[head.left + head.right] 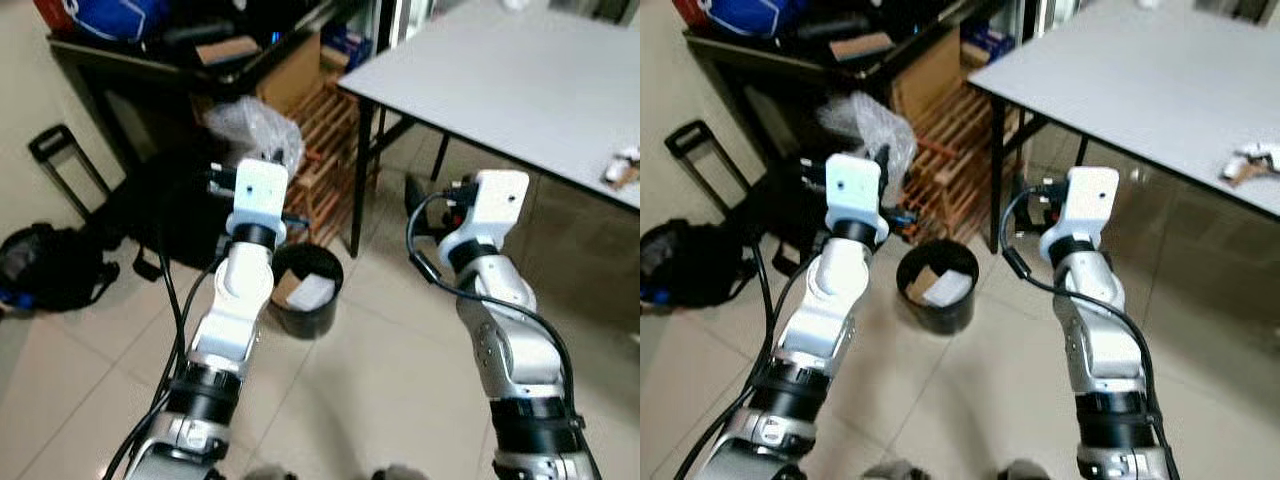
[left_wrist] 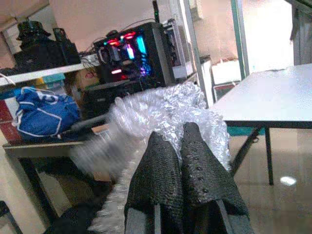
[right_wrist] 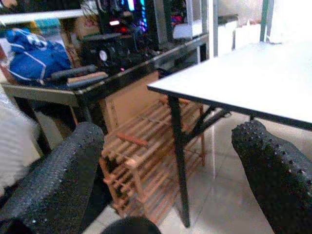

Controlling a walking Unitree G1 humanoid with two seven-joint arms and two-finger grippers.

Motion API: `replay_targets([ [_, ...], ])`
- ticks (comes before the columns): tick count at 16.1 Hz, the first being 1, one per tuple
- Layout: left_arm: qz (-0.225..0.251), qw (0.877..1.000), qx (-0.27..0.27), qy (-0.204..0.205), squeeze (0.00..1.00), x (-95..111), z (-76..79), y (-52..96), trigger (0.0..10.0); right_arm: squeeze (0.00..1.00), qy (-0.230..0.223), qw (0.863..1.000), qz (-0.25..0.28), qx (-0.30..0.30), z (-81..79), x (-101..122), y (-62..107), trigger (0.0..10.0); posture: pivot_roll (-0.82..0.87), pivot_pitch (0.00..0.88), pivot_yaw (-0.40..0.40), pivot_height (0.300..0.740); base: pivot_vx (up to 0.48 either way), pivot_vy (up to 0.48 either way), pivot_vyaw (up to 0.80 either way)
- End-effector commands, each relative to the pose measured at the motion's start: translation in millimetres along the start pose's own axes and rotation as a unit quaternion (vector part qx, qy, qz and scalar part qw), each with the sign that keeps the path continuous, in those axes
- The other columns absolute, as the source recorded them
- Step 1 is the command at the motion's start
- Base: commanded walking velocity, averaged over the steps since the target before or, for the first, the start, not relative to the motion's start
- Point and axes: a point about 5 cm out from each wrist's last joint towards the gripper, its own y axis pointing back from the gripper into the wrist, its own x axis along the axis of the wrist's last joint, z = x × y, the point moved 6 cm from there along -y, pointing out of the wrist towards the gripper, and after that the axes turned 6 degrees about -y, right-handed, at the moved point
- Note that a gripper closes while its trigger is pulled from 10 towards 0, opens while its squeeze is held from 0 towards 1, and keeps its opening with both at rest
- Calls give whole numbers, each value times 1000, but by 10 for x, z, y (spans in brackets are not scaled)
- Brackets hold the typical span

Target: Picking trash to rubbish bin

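Observation:
My left gripper point(image 2: 176, 146) is shut on a crumpled sheet of clear bubble wrap point(image 2: 161, 112), held up in the air. From the head camera the bubble wrap point(image 1: 255, 128) hangs beyond the left wrist, above and behind the round black rubbish bin point(image 1: 306, 288) on the floor. The bin holds scraps of cardboard and paper point(image 1: 304, 290). My right gripper point(image 3: 170, 161) is open with nothing between its fingers, raised to the right of the bin near the table leg point(image 1: 358, 180). More trash point(image 1: 622, 168) lies on the grey table point(image 1: 510, 80) at the right edge.
A wooden slatted rack point(image 1: 325, 150) and a cardboard box point(image 1: 295, 75) stand behind the bin. A black desk point(image 1: 150, 70) with a blue bag point(image 1: 110, 15) is at the back left. A black backpack point(image 1: 50, 265) and a trolley handle point(image 1: 65, 165) lie on the tiled floor at left.

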Motion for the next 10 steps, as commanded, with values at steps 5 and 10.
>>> replay_targets([
  [5,-11,1000,7,-3,0,-55,-68,3,10000,0,0,1000,1,12,-86,-7,-2,10000,-60,149,71,740,325,0,-158],
  [10,-12,1000,7,-4,0,-60,-74,-2,10000,0,3,1000,0,12,-76,-9,-5,10000,-61,145,72,740,326,0,0],
])
